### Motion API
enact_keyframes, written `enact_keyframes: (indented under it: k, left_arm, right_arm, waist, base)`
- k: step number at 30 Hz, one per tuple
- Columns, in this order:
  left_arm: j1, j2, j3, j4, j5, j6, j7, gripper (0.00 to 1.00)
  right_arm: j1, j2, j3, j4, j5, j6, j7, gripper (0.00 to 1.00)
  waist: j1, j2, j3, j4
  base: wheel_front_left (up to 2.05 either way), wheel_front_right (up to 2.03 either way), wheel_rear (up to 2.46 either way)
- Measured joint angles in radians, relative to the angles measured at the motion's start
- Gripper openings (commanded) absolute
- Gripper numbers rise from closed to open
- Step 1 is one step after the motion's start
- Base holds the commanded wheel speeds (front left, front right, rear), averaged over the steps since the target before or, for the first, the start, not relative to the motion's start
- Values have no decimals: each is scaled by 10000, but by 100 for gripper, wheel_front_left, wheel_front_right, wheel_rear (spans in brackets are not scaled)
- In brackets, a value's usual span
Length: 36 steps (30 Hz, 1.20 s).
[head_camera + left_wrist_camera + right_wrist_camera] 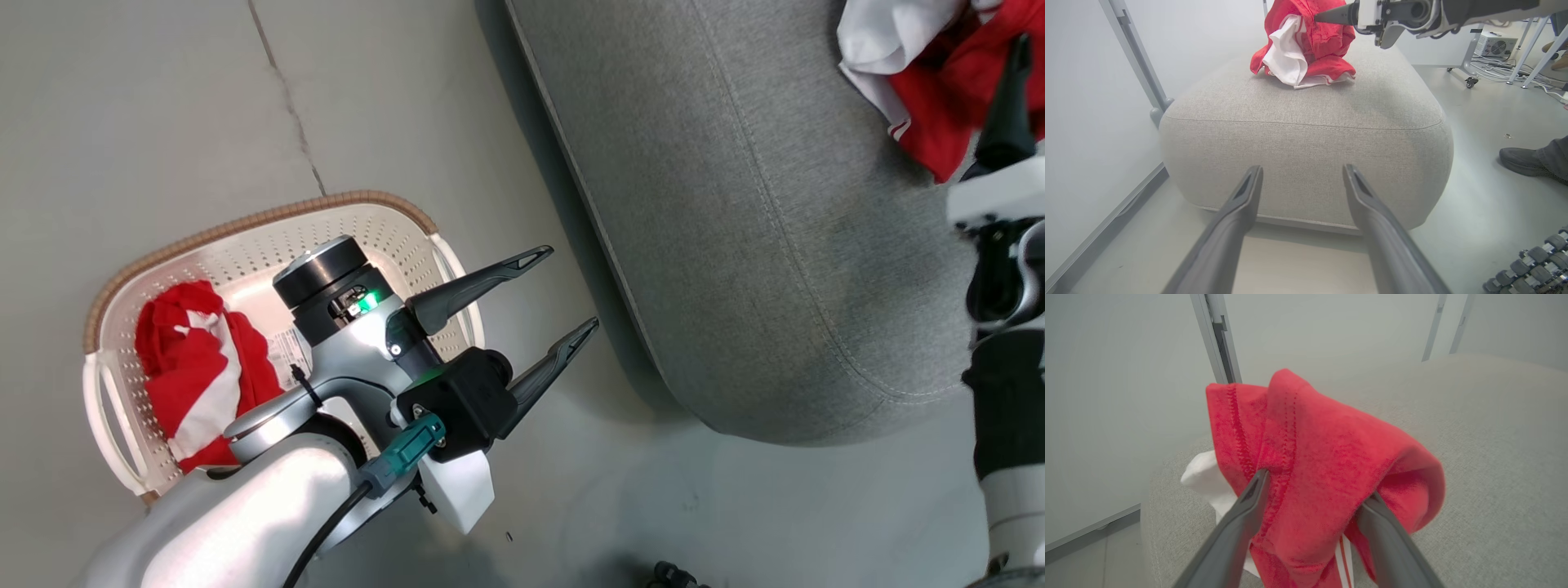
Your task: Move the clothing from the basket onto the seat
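Clothing (1331,457) lies heaped on the end of the sofa (1306,155), the right gripper (1314,482) spread open around it. Left gripper (567,290) gapes empty near the basket (245,249).

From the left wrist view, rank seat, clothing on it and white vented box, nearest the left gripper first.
1. seat, directly ahead of the left gripper.
2. clothing, on its far top.
3. white vented box, far right background.

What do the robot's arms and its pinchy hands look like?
The left arm is silvery white, with a black round cap, a green light, a teal plug and a black cable. The left gripper has two long, dark grey, pointed fingers with slotted tips. The right gripper has the same dark fingers on a white wrist.
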<state>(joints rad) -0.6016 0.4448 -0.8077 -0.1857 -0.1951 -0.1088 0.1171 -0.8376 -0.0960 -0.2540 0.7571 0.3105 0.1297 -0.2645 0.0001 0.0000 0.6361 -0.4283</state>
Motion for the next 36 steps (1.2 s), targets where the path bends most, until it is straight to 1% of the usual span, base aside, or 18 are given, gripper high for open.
enact_keyframes:
  k: [2,8,11,16,21,25,29,31,36]
  left_arm:
    - [51,-79,-4,121,-46,58,-142,100]
    - [308,-236,209,512,-270,489,-654,100]
    - [443,-299,276,614,-349,608,-809,100]
    - [742,-441,420,859,-545,928,-1175,100]
    - [1086,-502,662,988,-802,1300,-1423,100]
    - [1421,-525,955,1093,-1037,1670,-1701,100]
    - [1747,-596,1246,1227,-1262,2013,-1990,100]
    - [1941,-658,1446,1281,-1423,2268,-2150,100]
    - [2448,-767,1891,1436,-1774,2782,-2506,100]
  right_arm:
    - [364,65,203,-211,0,2,0,100]
    - [1545,146,769,-470,253,0,0,100]
    - [1904,165,853,-570,336,2,0,100]
    - [2886,222,826,-1014,439,2,0,100]
    - [3711,324,830,-2259,349,0,0,100]
    - [4331,376,1064,-3354,19,0,-2,100]
    - [4789,426,1461,-4312,-253,0,-2,100]
    - [4969,433,1666,-4752,-433,0,-2,100]
    - [5418,456,1941,-5561,-767,0,-2,100]
  waist:
    - [0,0,-215,16]
    - [0,0,-942,95]
    - [0,0,-1195,150]
    - [0,0,-1798,357]
    - [0,0,-2307,641]
    - [0,0,-2643,970]
    - [0,0,-2955,1439]
    - [0,0,-3104,1711]
    - [0,0,-3468,2442]
  base:
    - [0,0,0]
    - [0,0,0]
    - [0,0,0]
    - [0,0,0]
    - [0,0,0]
    - [0,0,0]
    - [0,0,0]
    - [0,0,0]
    - [0,0,0]
